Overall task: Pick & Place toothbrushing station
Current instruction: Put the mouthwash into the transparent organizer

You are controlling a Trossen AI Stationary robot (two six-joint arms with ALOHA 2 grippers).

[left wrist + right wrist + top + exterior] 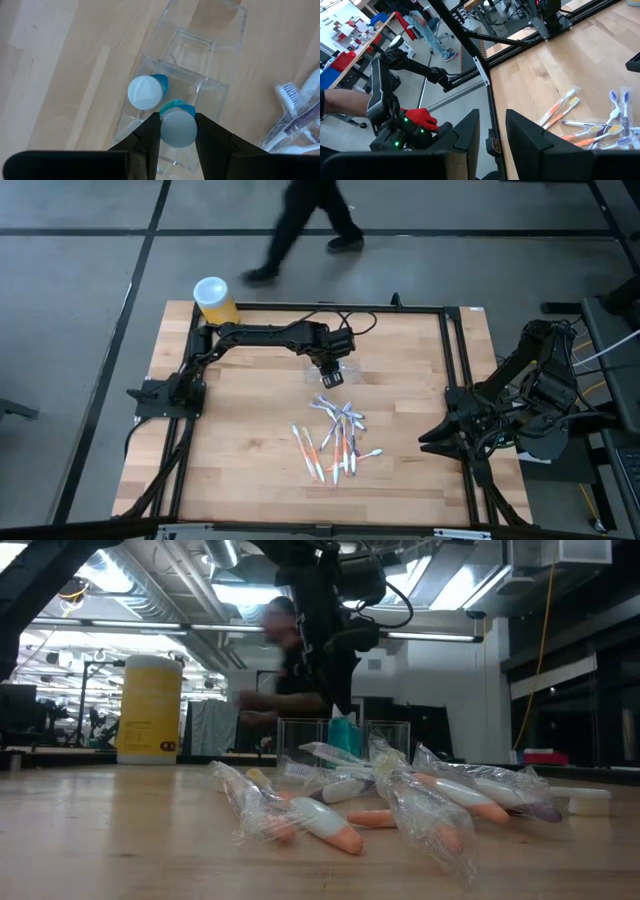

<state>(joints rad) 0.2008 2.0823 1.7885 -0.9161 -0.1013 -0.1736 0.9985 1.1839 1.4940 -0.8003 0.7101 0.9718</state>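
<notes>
The toothbrushing station, a clear plastic holder (200, 55) of joined compartments, stands on the wood at the table's far middle (338, 372); it also shows in the low view (300, 740). Two small teal tubes with pale round caps stand in one compartment. My left gripper (178, 137) is above the holder, pointing down, shut on the nearer tube (178, 127). The other tube (146, 92) stands free beside it. My right gripper (492, 135) is open and empty, above the table's right side. My left gripper pinches the teal tube by its capped top end (178, 116) between its two fingers, one finger (150, 137) on either side. The fingers come from above, pointing down. The tube stands upright, its lower part inside the holder's compartment (343, 732).
Several wrapped toothbrushes (335, 440) lie in a loose pile at the table's middle, just near of the holder (400, 800). A yellow cylinder with a white lid (213, 300) stands at the far left corner. A person (300, 230) walks past beyond the far edge.
</notes>
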